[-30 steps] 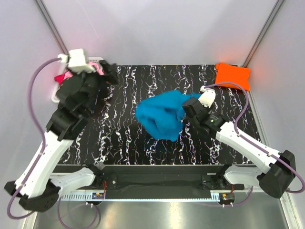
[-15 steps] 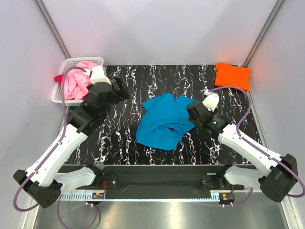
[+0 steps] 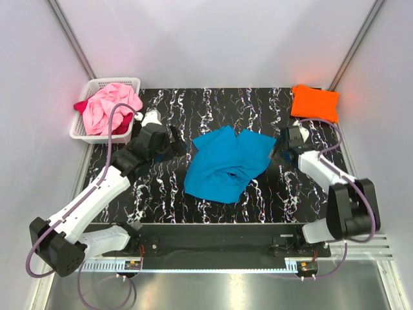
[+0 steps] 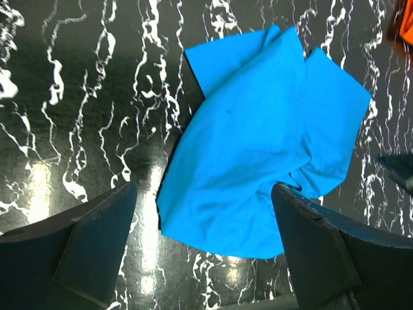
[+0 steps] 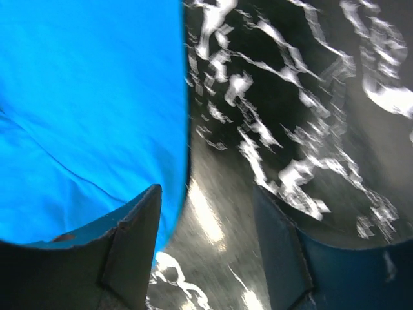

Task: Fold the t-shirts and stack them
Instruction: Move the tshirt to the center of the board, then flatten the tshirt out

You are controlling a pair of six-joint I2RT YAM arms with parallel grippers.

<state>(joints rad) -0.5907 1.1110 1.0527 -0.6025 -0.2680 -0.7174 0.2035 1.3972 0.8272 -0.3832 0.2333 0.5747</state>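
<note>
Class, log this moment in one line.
left gripper: open, empty | right gripper: open, empty | turquoise t-shirt: crumpled, central | orange t-shirt: folded, far-right corner

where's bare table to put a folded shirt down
Back strip between the basket and the orange shirt is bare, as is the near strip in front of the blue shirt. Crowded: the middle, with the left pincer and right pincer flanking the blue shirt.
</note>
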